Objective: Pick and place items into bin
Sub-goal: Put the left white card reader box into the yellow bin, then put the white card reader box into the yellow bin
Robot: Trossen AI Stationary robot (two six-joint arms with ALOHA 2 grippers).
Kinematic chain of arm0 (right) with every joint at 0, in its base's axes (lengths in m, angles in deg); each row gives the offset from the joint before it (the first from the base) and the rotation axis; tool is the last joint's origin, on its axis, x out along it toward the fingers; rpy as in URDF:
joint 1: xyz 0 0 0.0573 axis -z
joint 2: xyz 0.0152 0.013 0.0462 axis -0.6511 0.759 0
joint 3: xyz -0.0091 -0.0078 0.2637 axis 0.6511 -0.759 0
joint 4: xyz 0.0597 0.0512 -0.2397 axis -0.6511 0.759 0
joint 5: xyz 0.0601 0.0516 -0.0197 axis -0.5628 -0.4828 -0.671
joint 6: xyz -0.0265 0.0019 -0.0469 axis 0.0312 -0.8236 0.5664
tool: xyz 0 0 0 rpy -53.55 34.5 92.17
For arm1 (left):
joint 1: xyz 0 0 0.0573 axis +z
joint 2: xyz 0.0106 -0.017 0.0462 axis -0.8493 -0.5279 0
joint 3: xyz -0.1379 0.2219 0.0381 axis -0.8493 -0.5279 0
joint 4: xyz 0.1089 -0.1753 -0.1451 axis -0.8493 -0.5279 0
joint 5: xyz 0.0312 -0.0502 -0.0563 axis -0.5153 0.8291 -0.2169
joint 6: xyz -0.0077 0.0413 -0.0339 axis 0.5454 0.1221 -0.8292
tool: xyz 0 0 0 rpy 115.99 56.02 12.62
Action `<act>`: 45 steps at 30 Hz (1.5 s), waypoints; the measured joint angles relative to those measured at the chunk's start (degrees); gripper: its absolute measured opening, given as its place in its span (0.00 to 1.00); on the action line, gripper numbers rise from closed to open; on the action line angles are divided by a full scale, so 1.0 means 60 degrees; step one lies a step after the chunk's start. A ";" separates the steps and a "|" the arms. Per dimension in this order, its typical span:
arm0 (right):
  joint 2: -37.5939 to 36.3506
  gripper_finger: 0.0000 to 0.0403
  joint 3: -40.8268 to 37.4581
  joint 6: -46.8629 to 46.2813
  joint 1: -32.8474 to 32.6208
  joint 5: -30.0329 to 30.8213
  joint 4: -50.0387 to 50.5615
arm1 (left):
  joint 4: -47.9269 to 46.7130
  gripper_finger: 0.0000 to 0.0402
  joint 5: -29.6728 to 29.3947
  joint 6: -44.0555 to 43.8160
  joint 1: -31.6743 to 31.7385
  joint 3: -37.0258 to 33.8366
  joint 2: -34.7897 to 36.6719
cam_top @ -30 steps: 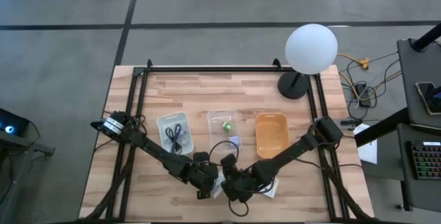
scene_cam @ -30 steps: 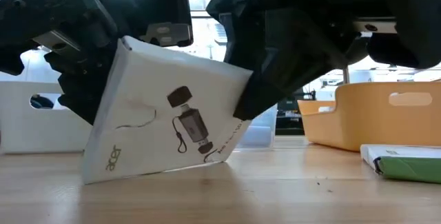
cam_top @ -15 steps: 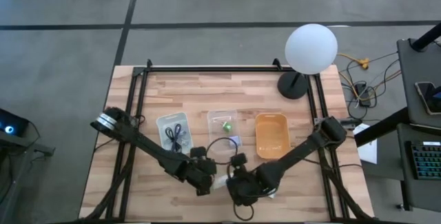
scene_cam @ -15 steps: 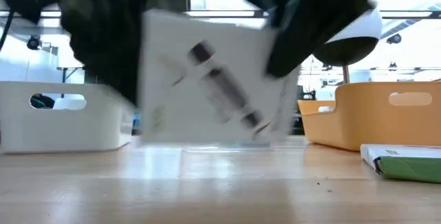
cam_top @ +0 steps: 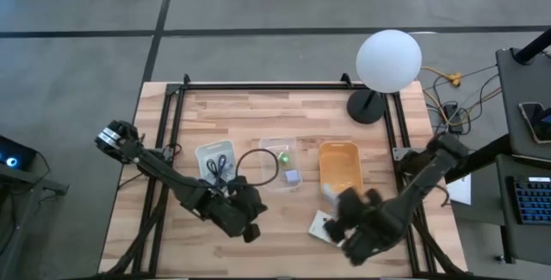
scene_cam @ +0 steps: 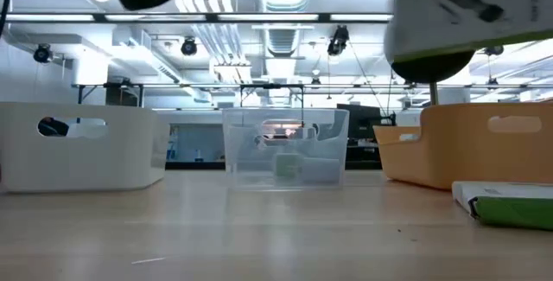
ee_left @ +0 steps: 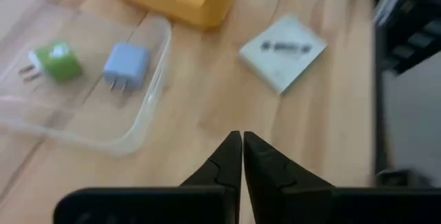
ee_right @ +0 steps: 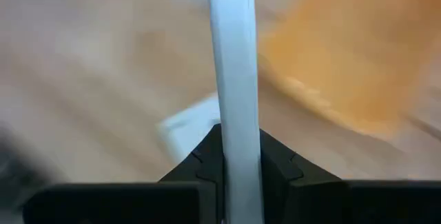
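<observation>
Now our right gripper (ee_right: 234, 156) pinches the white packet (ee_right: 233, 58) edge-on; any wobble drops it short of the orange bin (cam_top: 339, 167); our left gripper (ee_left: 242, 156) idles shut.

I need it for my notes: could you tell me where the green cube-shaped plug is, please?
In the high view, the green cube-shaped plug lies in the clear plastic tray, mid-table, beside a lavender plug.

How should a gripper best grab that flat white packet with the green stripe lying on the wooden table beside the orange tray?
Probably by one thin edge, coming down from above. The flat white packet with the green stripe lies flat on the wooden table, so only its rim offers opposing faces to pinch. The side away from the orange tray looks freest.
</observation>
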 joint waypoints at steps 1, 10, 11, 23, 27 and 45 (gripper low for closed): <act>-0.0092 0.10 -0.0030 -0.0965 -0.0126 0.0037 0.0804 | 0.0132 0.00 -0.0089 -0.0046 -0.0009 0.0004 0.0053; -0.2402 0.10 -0.2789 -0.3642 0.0544 0.0560 0.0613 | 0.0755 0.00 -0.0113 -0.0232 -0.0015 -0.0004 0.0051; -0.2718 0.10 -0.3335 -0.3706 0.0735 0.0529 0.0333 | 0.0796 0.00 -0.0116 -0.0232 -0.0015 -0.0007 0.0038; -0.6718 0.11 -0.9928 -0.3968 0.2408 0.0788 -0.8782 | 0.0843 0.00 -0.0103 -0.0194 -0.0025 -0.0004 0.0027; -0.6654 0.15 -1.0185 -0.4587 0.2403 0.0689 -0.8511 | 0.0821 0.00 -0.0089 -0.0137 -0.0025 -0.0004 0.0027; -0.5587 0.36 -0.7033 -0.3539 0.2054 -0.0153 -0.2654 | 0.0821 0.00 -0.0056 0.0343 -0.0018 -0.0131 0.0031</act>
